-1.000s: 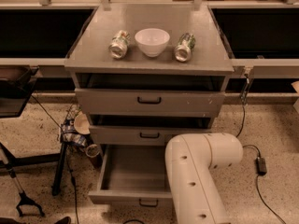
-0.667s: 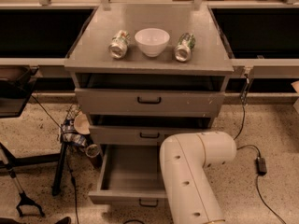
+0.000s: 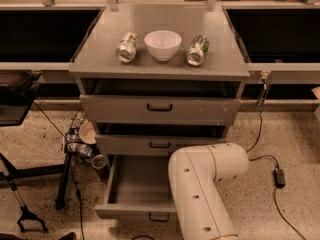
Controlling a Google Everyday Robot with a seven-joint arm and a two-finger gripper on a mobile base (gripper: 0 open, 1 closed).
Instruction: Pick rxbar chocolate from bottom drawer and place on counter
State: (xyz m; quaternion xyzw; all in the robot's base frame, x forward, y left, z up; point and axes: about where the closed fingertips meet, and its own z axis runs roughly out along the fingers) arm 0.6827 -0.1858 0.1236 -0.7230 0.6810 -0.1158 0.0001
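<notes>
The bottom drawer (image 3: 131, 186) of the grey cabinet is pulled out, and the part of its floor that shows is bare. My white arm (image 3: 200, 184) bends over the drawer's right side and covers that part of it. The gripper is hidden behind or below this arm link and does not show. The rxbar chocolate is out of view. The counter (image 3: 160, 66) is the cabinet's flat grey top, straight above the drawers.
On the counter stand a white bowl (image 3: 162, 44) and two cans lying on their sides (image 3: 127, 47) (image 3: 197, 50). The top drawer (image 3: 160, 107) and middle drawer (image 3: 160, 144) sit slightly out. A black stand (image 3: 64, 184), some litter (image 3: 80, 144) and cables with an adapter (image 3: 279, 177) lie on the floor.
My arm's white elbow has shifted a little to the left over the open bottom drawer. Nothing else has moved.
</notes>
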